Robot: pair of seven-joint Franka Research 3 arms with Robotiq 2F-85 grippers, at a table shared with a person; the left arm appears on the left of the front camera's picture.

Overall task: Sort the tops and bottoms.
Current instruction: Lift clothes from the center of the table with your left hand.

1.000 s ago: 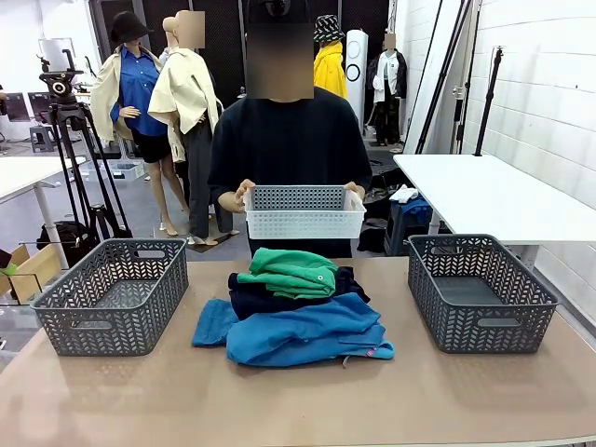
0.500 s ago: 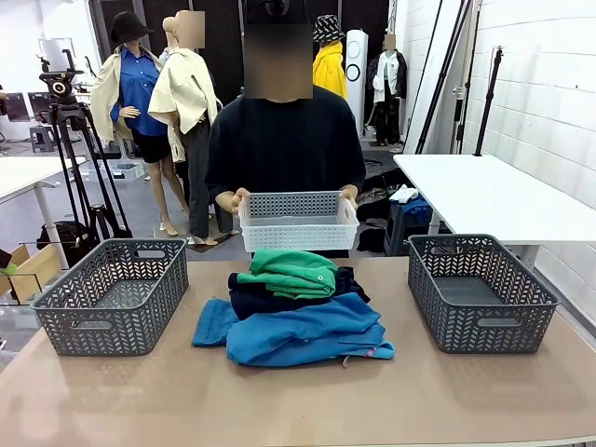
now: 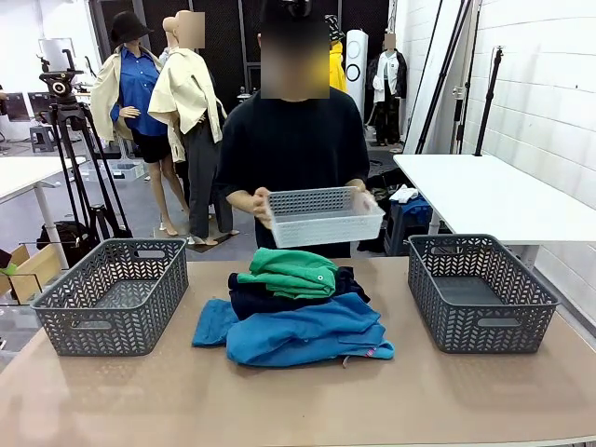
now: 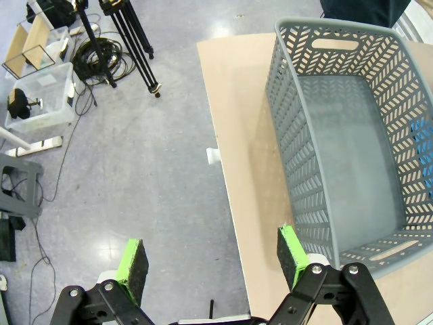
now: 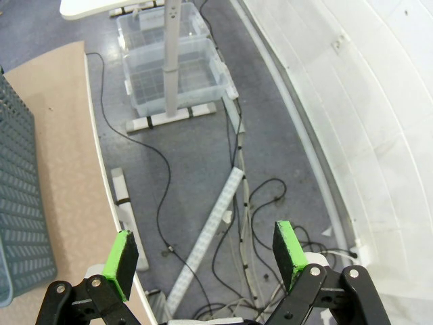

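A pile of clothes lies mid-table in the front view. The green collared top (image 3: 291,271) is uppermost, resting on the dark navy top (image 3: 279,298). In front, the medium blue bottom (image 3: 303,331) overlaps a turquoise bottom with a pink tag (image 3: 377,352). My left gripper (image 4: 213,263) is open over the table's left edge, beside the left grey basket (image 4: 352,156). My right gripper (image 5: 205,254) is open over the floor past the table's right edge. Nothing is between either pair of fingers.
Grey baskets stand at the table's left (image 3: 114,293) and right (image 3: 480,291). A person behind the far edge holds a white basket (image 3: 323,216) above the table. Cables and clear bins (image 5: 172,64) lie on the floor at the right, tripod legs (image 4: 132,40) at the left.
The person has shifted to the right and turned the white basket, carrying it slightly right and tilted. The clothes and grey baskets have not moved.
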